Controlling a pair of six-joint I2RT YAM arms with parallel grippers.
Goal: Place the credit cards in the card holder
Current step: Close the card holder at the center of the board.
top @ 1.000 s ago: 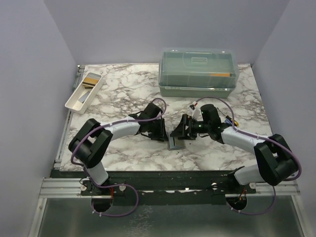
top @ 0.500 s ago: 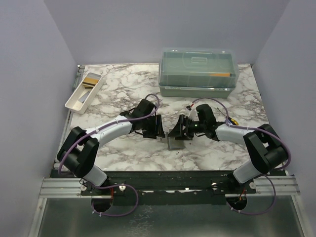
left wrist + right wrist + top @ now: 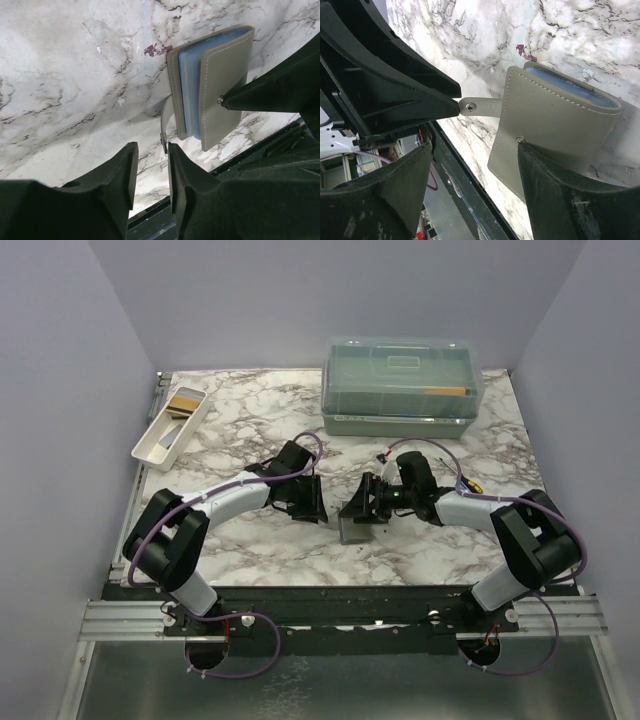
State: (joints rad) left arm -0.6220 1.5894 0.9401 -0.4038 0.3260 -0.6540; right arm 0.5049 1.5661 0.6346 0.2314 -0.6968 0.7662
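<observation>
The grey-olive card holder (image 3: 354, 526) lies folded near the table's front edge, with its blue-grey leaves showing in the left wrist view (image 3: 216, 82). Its snap strap (image 3: 165, 122) sticks out toward my left gripper (image 3: 151, 147), which is open by a narrow gap and empty, with the strap's end just at one fingertip. My right gripper (image 3: 475, 146) is open wide, and one finger (image 3: 555, 190) presses on the holder's cover (image 3: 545, 130) at the snap stud. A gold-orange credit card (image 3: 185, 398) and a greyish one (image 3: 173, 421) lie in the white tray.
The long white tray (image 3: 152, 447) sits at the back left. A big clear lidded box (image 3: 403, 385) stands at the back right. The table's front edge and a black rail (image 3: 470, 200) run right beside the holder.
My right gripper has lowered slightly, and my left one has risen slightly. My left gripper has drawn slightly left from the holder, and my right gripper has stayed at its cover. The holder has stayed put.
</observation>
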